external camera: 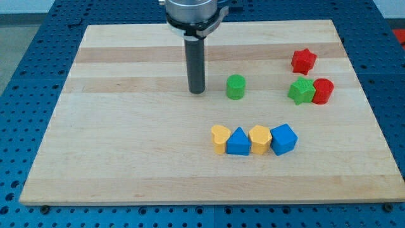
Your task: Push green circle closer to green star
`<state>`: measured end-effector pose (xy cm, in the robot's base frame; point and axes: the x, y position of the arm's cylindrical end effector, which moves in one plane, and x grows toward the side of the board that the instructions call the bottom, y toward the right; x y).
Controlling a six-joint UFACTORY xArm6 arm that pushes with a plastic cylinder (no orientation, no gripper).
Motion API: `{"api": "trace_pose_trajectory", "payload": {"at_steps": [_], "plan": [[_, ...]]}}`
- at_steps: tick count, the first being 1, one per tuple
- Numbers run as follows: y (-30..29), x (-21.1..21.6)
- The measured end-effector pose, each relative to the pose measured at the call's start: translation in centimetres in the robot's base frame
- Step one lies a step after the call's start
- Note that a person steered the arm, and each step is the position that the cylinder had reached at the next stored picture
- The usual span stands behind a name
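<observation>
Left of the green circle (pixel 235 87), the tool's bare tip (pixel 197 92) holds nothing, and an off-centre shove could skid the circle past the green star (pixel 302 91) or knock its touching red cylinder (pixel 323 90).

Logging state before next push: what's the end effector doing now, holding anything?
My tip: bare rod, holds nothing, on the board at the view's left of the green circle, apart from it.

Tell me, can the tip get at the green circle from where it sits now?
Probably yes. My tip sits just to the view's left of the green circle, with bare board between them. The green star lies further to the view's right, so a straight push looks open.
</observation>
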<state>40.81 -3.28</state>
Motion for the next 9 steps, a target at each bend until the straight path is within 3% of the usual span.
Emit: {"api": "trace_pose_trajectory", "payload": {"at_steps": [1, 4, 9], "plan": [[0.7, 1.0], [11.6, -1.3], [16.7, -3.6]]}}
